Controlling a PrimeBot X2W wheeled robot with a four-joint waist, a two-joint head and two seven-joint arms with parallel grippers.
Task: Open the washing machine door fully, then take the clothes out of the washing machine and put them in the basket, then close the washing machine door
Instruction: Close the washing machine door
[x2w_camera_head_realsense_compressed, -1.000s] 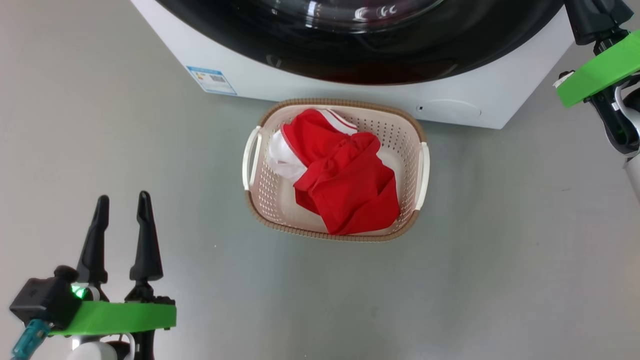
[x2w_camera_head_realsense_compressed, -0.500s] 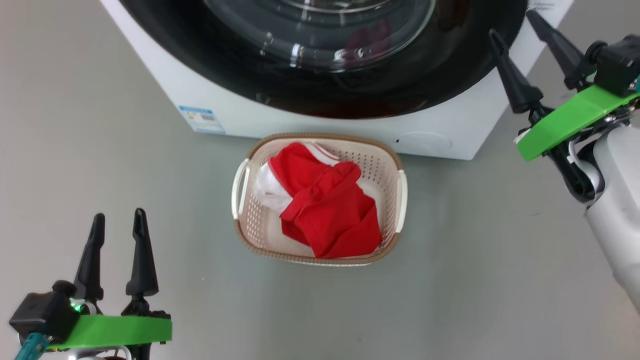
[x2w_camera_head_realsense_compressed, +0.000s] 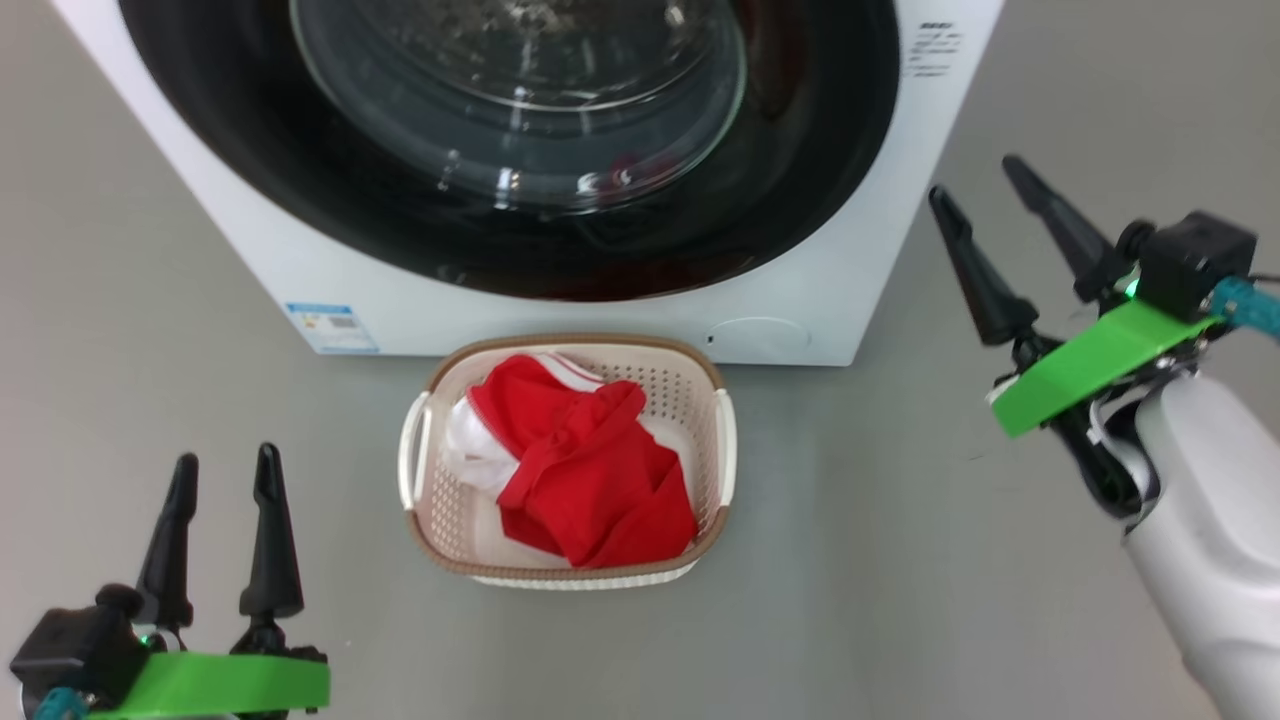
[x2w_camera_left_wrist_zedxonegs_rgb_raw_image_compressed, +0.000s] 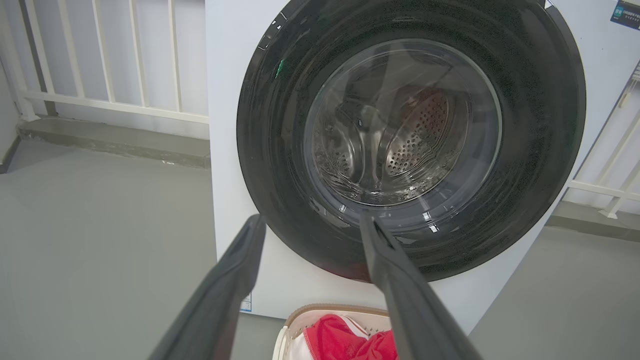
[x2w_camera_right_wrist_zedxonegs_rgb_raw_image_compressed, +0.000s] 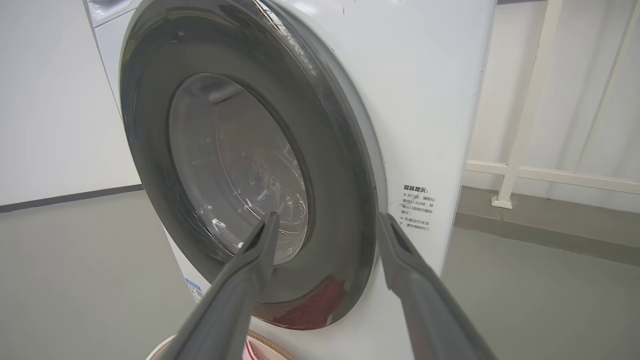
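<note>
Right pincer (x2w_camera_head_realsense_compressed: 972, 177) pulled back, spread | washing machine (x2w_camera_head_realsense_compressed: 850, 250): blue label (x2w_camera_head_realsense_compressed: 332, 328), Chinese notice (x2w_camera_right_wrist_zedxonegs_rgb_raw_image_compressed: 416, 207)

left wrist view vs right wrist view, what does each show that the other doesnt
Left wrist view, not the right: holes of the drum through the glass, the washing machine door face-on. Right wrist view, not the left: black printed text on the white front of the washing machine beside the door. Both: the door shut, the basket at the bottom edge, and an open gripper, the left gripper or the right gripper.
</note>
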